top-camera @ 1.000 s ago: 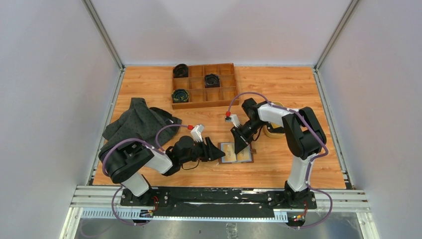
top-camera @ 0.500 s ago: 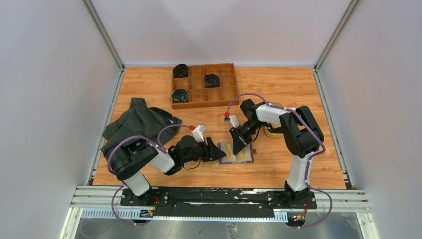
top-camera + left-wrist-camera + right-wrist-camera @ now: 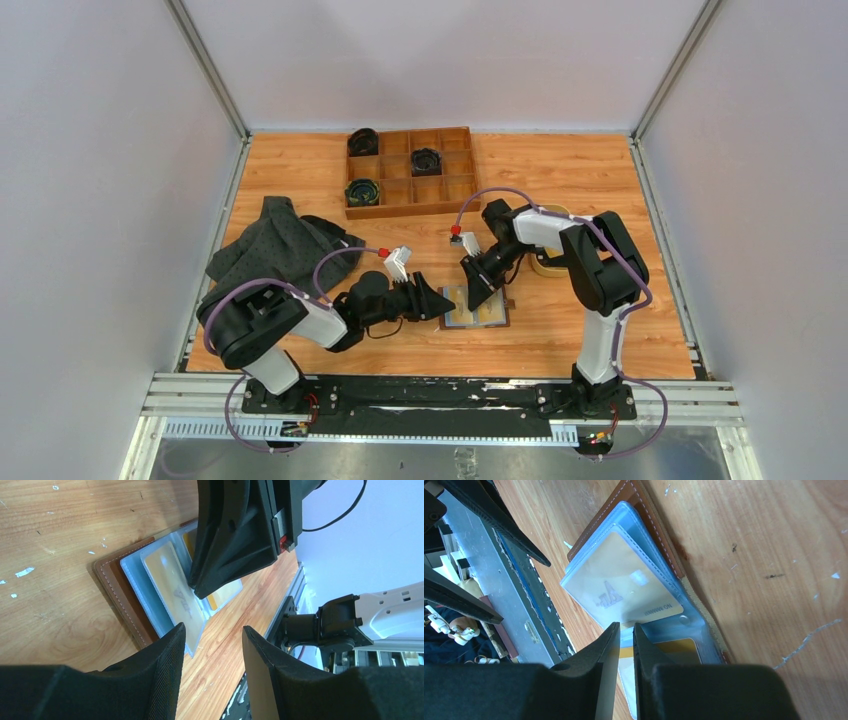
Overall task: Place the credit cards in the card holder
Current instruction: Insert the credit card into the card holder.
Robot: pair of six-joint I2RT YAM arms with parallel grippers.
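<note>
Jaws of the left gripper (image 3: 214, 630) stand half apart, empty, beside the open card holder (image 3: 117, 585); the right gripper (image 3: 626, 627) is nearly closed at its sleeves (image 3: 132, 572), hold unclear. Gold credit cards (image 3: 629, 575) sit sleeved; wooden table (image 3: 749, 555), pale walls (image 3: 450, 60)

You're looking at a wood-grain table (image 3: 600, 180), its orange-brown planks running left to right. Up close, the surface is showing white flecks and small dark scratches. A brown compartment tray (image 3: 411, 211) is sitting at the far edge, about centre. A dark grey cloth (image 3: 275, 245) is lying crumpled on the left side, close to the tray. The card holder (image 3: 478, 312) is lying open and flat near the front centre, leather down and clear sleeves facing up. A tan dish (image 3: 548, 266) is sitting right of centre, mostly hidden, near the card holder but apart from it.
</note>
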